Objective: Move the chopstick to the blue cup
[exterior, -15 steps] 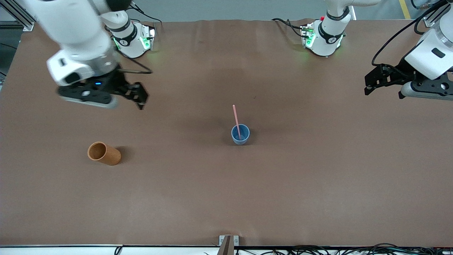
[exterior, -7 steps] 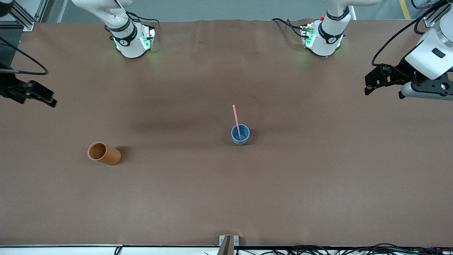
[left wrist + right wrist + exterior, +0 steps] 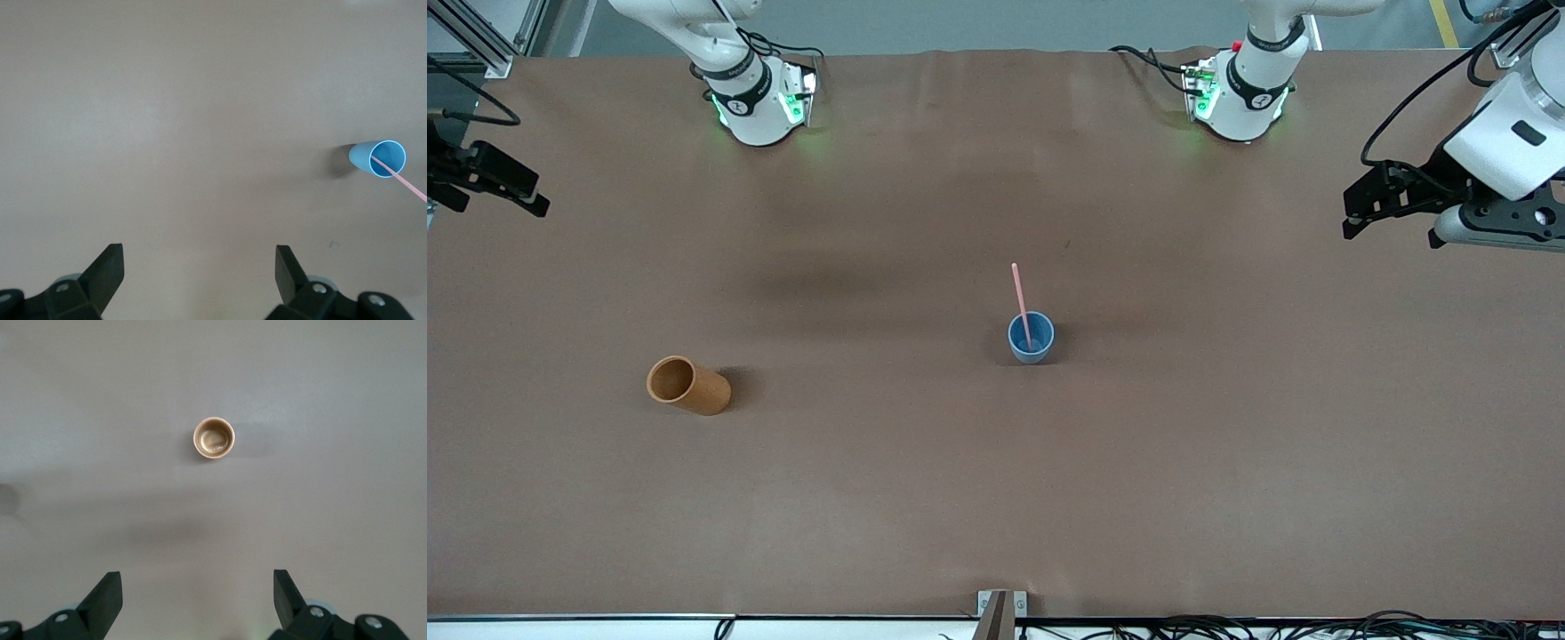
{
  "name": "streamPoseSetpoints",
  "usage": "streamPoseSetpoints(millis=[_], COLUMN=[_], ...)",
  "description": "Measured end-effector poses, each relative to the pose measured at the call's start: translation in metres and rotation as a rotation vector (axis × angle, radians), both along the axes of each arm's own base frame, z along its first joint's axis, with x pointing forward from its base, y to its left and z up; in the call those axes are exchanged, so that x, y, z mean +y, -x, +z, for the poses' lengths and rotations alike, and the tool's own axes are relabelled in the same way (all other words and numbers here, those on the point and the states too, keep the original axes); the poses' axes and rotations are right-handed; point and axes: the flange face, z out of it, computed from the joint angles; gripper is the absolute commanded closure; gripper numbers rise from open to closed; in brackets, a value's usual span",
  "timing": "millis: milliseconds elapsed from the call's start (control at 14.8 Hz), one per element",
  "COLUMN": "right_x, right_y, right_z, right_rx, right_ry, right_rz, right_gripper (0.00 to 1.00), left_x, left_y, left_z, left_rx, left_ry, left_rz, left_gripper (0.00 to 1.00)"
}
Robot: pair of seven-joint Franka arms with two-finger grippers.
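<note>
Near the middle of the frame in the front view, the blue cup [image 3: 1032, 338] is standing upright with the chopstick [image 3: 1020, 302] already sitting in it, lower end inside, long axis leaning up toward the top of the frame. Task is looking done to me. Left gripper [image 3: 1360, 203] is hovering at the right edge of the frame, over the table's left-arm end, jaws gaping wide, holding nothing; left wrist view is showing the cup [image 3: 378, 159] well apart from it. Right gripper [image 3: 503, 182] is hanging at the left edge, jaws spread wide, empty too. Orange-brown cup [image 3: 687, 384] is standing upright in the lower left. Both arms are sitting well apart from the chopstick; the left is nearer.
</note>
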Motion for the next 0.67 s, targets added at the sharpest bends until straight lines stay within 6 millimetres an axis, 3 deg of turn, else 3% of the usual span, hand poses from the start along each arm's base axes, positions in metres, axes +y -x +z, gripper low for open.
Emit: streamPoseSetpoints(millis=[674], right_x=[0.0077], right_y=[-0.0028], right_z=[-0.0050], right_rx=[0.017], right_ry=[0.000], right_rz=[0.015], right_gripper=[0.00], left_x=[0.0000], left_y=[0.0000], left_z=[0.0000], left_rx=[0.000], left_ry=[0.000], left_rz=[0.000], left_gripper=[0.00])
